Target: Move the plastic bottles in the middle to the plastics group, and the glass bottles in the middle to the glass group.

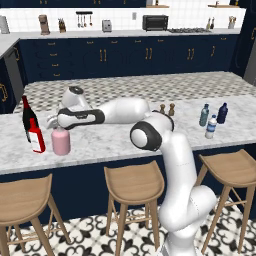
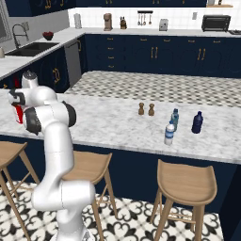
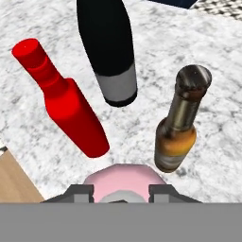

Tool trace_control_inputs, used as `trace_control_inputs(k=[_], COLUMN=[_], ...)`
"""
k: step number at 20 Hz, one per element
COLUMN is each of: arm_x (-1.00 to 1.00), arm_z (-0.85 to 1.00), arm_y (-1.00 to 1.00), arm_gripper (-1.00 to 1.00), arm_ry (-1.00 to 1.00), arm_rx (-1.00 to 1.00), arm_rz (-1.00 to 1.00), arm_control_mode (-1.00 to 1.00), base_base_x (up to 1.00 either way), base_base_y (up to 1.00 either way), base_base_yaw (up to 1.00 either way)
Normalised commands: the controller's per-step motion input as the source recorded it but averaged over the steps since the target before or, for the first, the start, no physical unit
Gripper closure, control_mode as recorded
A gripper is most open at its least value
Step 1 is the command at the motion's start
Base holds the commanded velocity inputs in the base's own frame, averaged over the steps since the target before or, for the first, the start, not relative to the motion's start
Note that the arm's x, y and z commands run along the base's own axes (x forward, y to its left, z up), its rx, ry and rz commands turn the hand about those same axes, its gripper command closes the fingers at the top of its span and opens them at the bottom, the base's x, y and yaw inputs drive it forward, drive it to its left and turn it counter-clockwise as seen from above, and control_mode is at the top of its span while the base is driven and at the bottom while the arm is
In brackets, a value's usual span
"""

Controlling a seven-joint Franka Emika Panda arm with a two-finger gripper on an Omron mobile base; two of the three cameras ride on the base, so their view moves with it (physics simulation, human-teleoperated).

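Here the gripper (image 3: 121,191) is straddling the pink bottle (image 3: 121,177), grip uncertain; jostling it is risking toppling the beer bottle (image 3: 179,127) or red bottle (image 3: 71,106) nearby.

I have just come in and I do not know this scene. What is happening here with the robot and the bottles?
The robot arm reaches left over the marble counter, its gripper above the pink bottle. That bottle stands beside the dark wine bottle and the red bottle, with the brown beer bottle close by. Whether the fingers grip the pink bottle, I cannot tell. The clear water bottle stands on the right, near the teal bottle and navy bottle.
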Motion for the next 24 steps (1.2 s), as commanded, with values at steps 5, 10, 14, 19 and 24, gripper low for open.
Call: trace_control_inputs(k=[5,10,14,19,24], arm_x=[0.00,0.01,0.00,0.00,0.10], arm_z=[-0.02,-0.03,-0.02,0.00,-0.03], arm_y=[0.01,0.09,0.03,0.00,0.00], arm_gripper=[1.00,1.00,1.00,1.00,1.00], arm_ry=[0.00,0.00,0.00,0.00,0.00], arm_rx=[0.00,0.00,0.00,0.00,0.00], arm_rz=[0.00,0.00,0.00,0.00,0.00], arm_control_mode=[-1.00,-1.00,-1.00,-1.00,-1.00], base_base_x=[0.00,0.00,0.00,0.00,0.00], base_base_y=[0.00,0.00,0.00,0.00,0.00], base_base_yaw=[0.00,0.00,0.00,0.00,0.00])
